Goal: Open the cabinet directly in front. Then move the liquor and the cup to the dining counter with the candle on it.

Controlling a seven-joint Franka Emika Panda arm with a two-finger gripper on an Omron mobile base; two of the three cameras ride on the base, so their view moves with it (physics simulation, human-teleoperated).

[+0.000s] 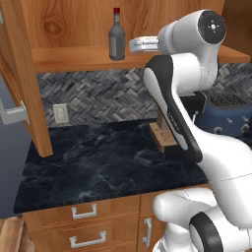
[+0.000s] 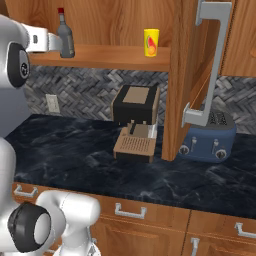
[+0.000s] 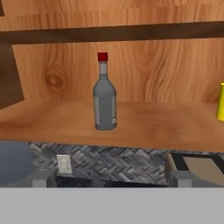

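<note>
The cabinet stands open, its left door (image 1: 22, 74) and right door (image 2: 186, 75) swung out. On its lower shelf (image 2: 110, 56) the liquor (image 1: 116, 37) (image 2: 65, 35) (image 3: 104, 98) stands upright, grey with a red cap. The yellow cup (image 2: 151, 42) (image 3: 221, 103) stands on the same shelf, further right. My gripper (image 1: 132, 46) (image 2: 56, 42) (image 3: 109, 181) is open at shelf height, just in front of the liquor and apart from it, with nothing between its fingers. The dining counter and the candle are out of view.
Below the shelf, a black marble counter (image 1: 98, 167) carries a coffee machine (image 2: 135, 117) and a blue toaster (image 2: 210, 136). The right door's long handle (image 2: 212, 65) juts out over the counter. Drawers (image 1: 83, 212) line the front, and an outlet (image 1: 60, 113) sits on the herringbone backsplash.
</note>
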